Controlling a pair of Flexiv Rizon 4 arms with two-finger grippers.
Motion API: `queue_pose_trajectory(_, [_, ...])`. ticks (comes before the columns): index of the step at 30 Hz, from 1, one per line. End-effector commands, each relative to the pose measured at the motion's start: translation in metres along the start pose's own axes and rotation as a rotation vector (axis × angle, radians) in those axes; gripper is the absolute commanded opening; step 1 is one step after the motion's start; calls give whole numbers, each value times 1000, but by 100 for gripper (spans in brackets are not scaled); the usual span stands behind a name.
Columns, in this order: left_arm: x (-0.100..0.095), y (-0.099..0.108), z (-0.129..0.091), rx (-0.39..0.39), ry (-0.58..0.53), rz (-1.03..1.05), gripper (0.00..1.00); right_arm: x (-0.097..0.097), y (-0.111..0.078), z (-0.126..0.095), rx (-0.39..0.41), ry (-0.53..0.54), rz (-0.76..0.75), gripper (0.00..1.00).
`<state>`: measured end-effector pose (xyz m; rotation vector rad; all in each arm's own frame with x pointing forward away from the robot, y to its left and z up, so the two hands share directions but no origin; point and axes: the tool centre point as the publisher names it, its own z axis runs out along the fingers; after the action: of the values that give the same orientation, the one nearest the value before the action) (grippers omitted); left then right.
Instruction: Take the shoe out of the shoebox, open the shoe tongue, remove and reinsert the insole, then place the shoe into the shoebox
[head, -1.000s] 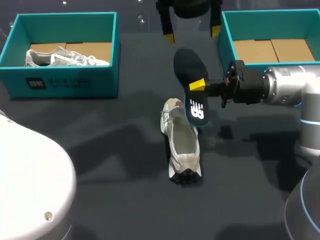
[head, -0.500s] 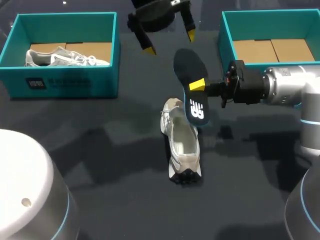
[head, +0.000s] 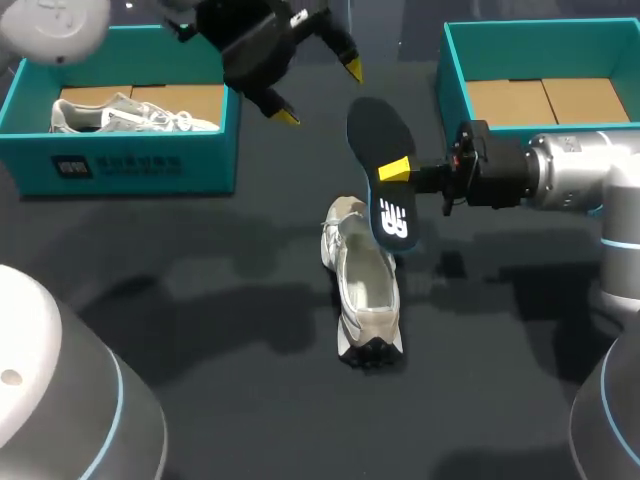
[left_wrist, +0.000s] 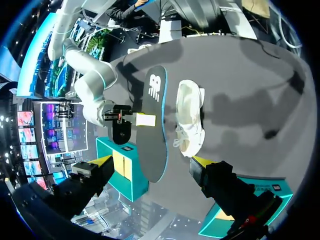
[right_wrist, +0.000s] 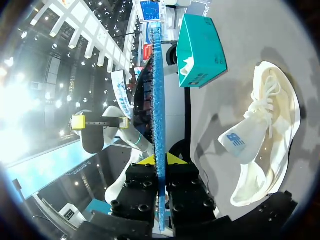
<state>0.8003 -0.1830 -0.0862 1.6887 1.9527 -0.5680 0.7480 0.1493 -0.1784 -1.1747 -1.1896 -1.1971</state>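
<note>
Surface: dark surface; teal left shoebox and right shoebox at the far corners.
Shoe: pale shoe lies on the surface between the boxes, just under the insole.
Insole: dark insole, out of the shoe; judged thin, light and bendy, best gripped mid-length at the edge.
Right arm: reaches in level; right claw clamped on the insole's edge.
Left arm: raised beside the left shoebox; left claw spread wide, empty.
</note>
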Motion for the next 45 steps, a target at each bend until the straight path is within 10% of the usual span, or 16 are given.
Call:
queue_pose_trajectory(1, [7, -4, 3, 26, -257, 0, 100, -1, -1, 1, -2, 0, 0, 0])
queue_pose_trajectory(15, [44, -10, 13, 14, -546, 1, 100, -1, -1, 1, -2, 0, 0, 0])
queue_pose_trajectory(30, [44, -10, 13, 14, -546, 1, 100, -1, -1, 1, -2, 0, 0, 0])
queue_pose_trajectory(45, [49, -13, 68, 7, -683, -87, 100, 0, -3, 4, -5, 6, -5, 0])
